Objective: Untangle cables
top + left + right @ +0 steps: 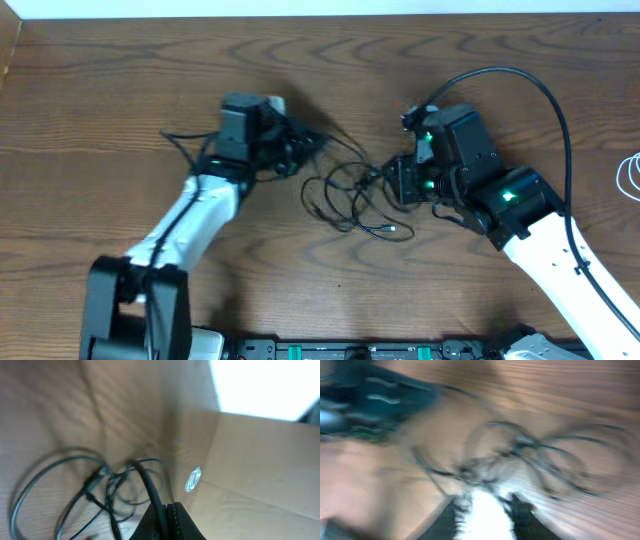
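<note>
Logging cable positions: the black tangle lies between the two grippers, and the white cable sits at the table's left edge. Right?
No. The white cable lies at the right edge of the table, as the overhead view shows; the black tangle does lie between the left gripper and the right gripper.

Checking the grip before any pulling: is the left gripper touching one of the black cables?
Touching. In the left wrist view, one black cable runs straight into the shut left gripper at its fingertips.
</note>
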{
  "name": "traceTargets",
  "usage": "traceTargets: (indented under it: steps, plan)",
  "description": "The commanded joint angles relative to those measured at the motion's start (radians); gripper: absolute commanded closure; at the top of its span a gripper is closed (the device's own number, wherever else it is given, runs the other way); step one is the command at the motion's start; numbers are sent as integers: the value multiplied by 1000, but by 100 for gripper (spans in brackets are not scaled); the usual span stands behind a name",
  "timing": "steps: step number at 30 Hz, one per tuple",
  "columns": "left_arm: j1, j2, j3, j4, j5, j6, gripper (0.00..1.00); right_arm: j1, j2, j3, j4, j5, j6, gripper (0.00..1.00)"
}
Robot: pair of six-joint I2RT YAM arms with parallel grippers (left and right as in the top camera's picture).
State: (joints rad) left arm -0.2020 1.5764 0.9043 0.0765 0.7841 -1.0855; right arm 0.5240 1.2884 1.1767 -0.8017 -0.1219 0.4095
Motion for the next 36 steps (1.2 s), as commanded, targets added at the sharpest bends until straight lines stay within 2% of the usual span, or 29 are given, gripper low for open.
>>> traceTargets:
  steps: [1,3,11,14,15,18,21,25,29,30,32,33,36]
  plan:
    - [102,-105,-3,3,126,41,92,7,0,7,-54,252,-14,34]
    - [143,-156,-3,5,145,40,92,7,6,6,-68,251,-14,24]
    - [158,-373,-3,4,166,34,92,7,78,5,-49,112,32,14]
    - [134,-428,-3,4,166,34,92,7,123,5,3,-49,69,10]
    - [124,-445,-3,4,166,34,92,7,145,5,42,-163,59,7]
    - [118,-460,-3,3,166,34,92,8,185,5,115,-324,-17,6]
    - [118,-460,-3,4,166,9,92,14,241,5,191,-447,-185,5]
    - [118,-460,-3,34,166,-50,92,36,308,5,206,-492,-340,5]
    - [118,-460,-3,73,166,-50,92,59,375,5,151,-694,-553,14]
    - [118,-460,-3,75,166,-50,92,64,388,5,135,-700,-602,26]
    - [118,-460,-3,76,166,-50,92,69,412,5,125,-652,-642,76]
    - [118,-460,-3,76,166,-50,92,69,418,5,124,-605,-631,97]
    - [118,-460,-3,75,166,-34,92,58,423,5,120,-403,-516,99]
